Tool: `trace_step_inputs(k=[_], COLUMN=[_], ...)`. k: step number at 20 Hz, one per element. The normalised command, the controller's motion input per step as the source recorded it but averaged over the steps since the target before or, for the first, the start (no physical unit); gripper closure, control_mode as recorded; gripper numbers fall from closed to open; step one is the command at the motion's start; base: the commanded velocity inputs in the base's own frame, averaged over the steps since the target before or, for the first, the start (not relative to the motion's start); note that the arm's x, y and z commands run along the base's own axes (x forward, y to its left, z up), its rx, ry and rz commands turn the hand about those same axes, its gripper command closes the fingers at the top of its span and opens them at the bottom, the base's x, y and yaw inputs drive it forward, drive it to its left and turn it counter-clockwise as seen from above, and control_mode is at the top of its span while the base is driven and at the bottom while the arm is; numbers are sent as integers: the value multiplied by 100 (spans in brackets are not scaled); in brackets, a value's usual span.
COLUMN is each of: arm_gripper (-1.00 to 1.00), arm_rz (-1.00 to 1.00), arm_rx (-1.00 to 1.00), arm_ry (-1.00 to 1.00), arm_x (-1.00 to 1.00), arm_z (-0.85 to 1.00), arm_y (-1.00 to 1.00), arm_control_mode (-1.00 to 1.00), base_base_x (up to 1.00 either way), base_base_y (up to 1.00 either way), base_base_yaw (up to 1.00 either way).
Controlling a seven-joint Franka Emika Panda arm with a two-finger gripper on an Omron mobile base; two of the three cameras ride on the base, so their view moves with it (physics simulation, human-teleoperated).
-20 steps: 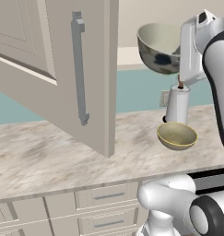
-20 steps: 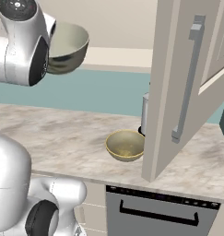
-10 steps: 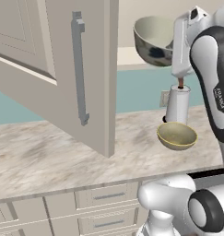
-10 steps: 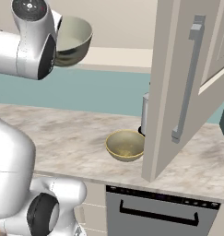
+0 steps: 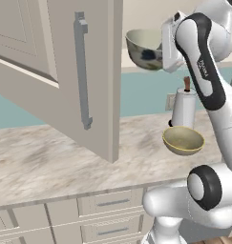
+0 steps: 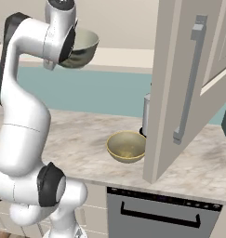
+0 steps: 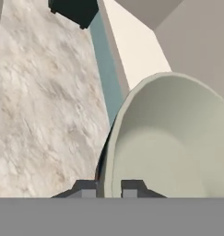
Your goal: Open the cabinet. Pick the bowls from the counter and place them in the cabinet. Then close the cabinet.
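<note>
Drawers: beige drawer fronts with short horizontal handles point(image 5: 108, 202) run under the front edge of the surface.
Surface: long beige-grey marbled stone slab point(image 5: 46, 162), seen in both base views.
Tan bowl: round tan-yellow bowl with a cream inside point(image 5: 183, 141) sits upright on the surface, just in front of a pale grey upright canister with a dark base point(image 5: 183, 108).
Cabinet door: beige raised-panel door with a long vertical grey bar handle point(image 5: 82, 76) stands swung open over the surface.
Claw: the claw point(image 7: 109, 186) is narrow, pinched on a bowl rim, one finger each side of the wall.
Held bowl: round greyish-white bowl with dark blue marks point(image 5: 145, 49) is held high above the surface, tilted, near the open cabinet.
</note>
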Motion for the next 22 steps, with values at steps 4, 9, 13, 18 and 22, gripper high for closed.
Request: trace_step_inputs(k=[4,9,13,18,22], arm_gripper=[100,100,100,100,100], arm_rz=[7,4,0,0,0], arm_rx=[-2,-5,-12,-16,-11], arm_ry=[9,2,-3,-8,0], arm_x=[98,93,75,43,42], arm_z=[-9,-20,-24,-12,-5], arm_y=[3,10,12,4,3], arm_control_mode=[-100,-100,-100,-100,-100], base_base_x=[0,0,0,0,0], base_base_y=[0,0,0,0,0], base_base_yaw=[0,0,0,0,0])
